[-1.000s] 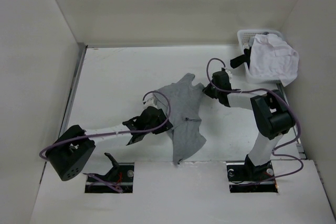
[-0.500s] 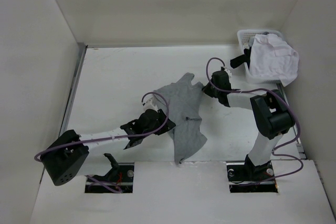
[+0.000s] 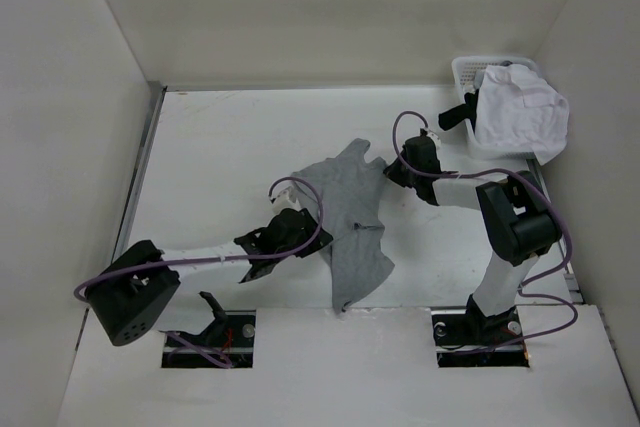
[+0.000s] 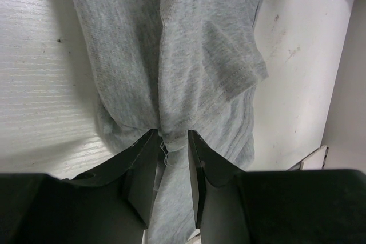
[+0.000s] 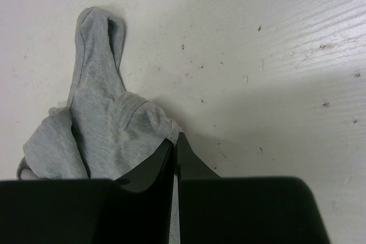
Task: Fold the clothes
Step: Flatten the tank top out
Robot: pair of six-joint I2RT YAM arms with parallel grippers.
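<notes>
White table (image 3: 220, 147); grey T-shirt (image 3: 350, 217) bunched, left hand (image 4: 172, 136) partly open at the cloth.

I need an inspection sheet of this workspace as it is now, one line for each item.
Surface: white table, small dark specks.
Job's things: grey T-shirt, unfolded, bunched, lying on the table.
Clutter: white basket in the far right corner, white shirt heaped in it.
Grippers: left gripper partly open at bunched cloth; right gripper shut on the shirt's edge.
Cables: purple cables loop off both arms.
Surroundings: white walls on three sides.
</notes>
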